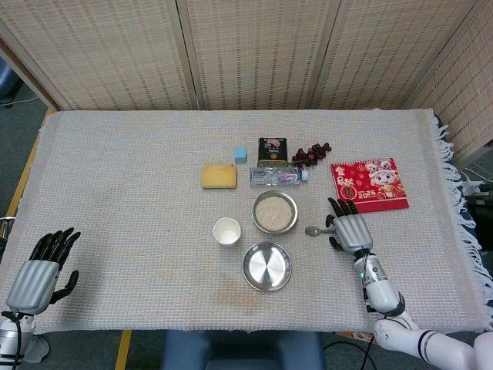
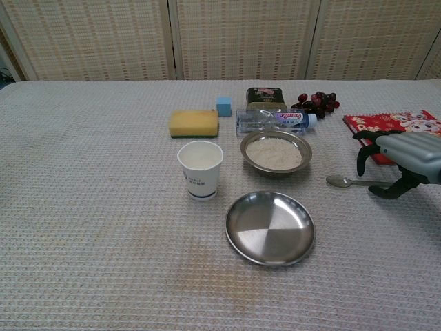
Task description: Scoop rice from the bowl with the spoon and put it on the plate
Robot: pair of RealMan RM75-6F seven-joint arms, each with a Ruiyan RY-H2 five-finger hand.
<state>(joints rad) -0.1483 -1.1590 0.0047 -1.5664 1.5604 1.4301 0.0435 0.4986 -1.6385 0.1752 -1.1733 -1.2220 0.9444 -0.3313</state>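
A metal bowl [image 1: 274, 212] [image 2: 275, 153] of white rice sits mid-table. Just in front of it lies an empty steel plate [image 1: 266, 266] [image 2: 270, 227]. To the bowl's right a spoon [image 1: 315, 230] [image 2: 342, 182] lies flat, its bowl end pointing left. My right hand [image 1: 351, 232] [image 2: 403, 156] hovers over the spoon's handle, fingers apart and holding nothing. My left hand [image 1: 37, 274] hovers open at the table's front left corner, far from everything.
A paper cup [image 1: 226, 231] [image 2: 200, 169] stands left of the bowl. Behind the bowl lie a water bottle [image 2: 273, 121], yellow sponge [image 2: 193, 123], blue cube [image 2: 224, 105], tin [image 2: 265, 96] and grapes [image 2: 317, 102]. A red booklet [image 1: 369, 185] lies at the right.
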